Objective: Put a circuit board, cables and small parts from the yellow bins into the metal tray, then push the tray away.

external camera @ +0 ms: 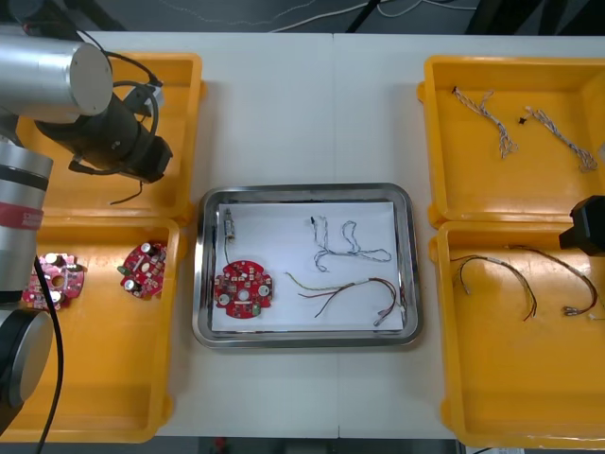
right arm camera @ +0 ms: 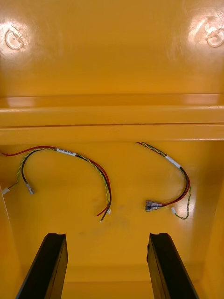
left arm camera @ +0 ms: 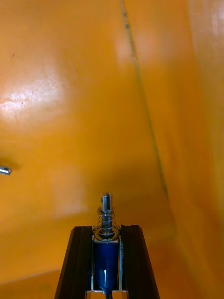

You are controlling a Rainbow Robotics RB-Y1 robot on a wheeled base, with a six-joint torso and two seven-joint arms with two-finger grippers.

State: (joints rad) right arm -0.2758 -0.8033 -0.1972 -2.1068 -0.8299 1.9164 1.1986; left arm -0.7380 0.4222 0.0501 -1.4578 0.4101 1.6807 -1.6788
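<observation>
Black left gripper (left arm camera: 106, 230) pinches spring-wrapped small metal part (left arm camera: 106, 254).

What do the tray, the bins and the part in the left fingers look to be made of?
The metal tray: likely steel, polished rim with glare; white inside. The yellow bins: probably moulded plastic, glossy, scuffed. The small metal part held by the left gripper: bare metal spring and pin on a blue body, material unclear.

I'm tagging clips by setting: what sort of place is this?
Probably an electronics kitting bench: yellow bins of red circuit boards and cables flank a part-filled metal tray; the left gripper holds a small metal part, the right gripper hangs open over cables.
</observation>
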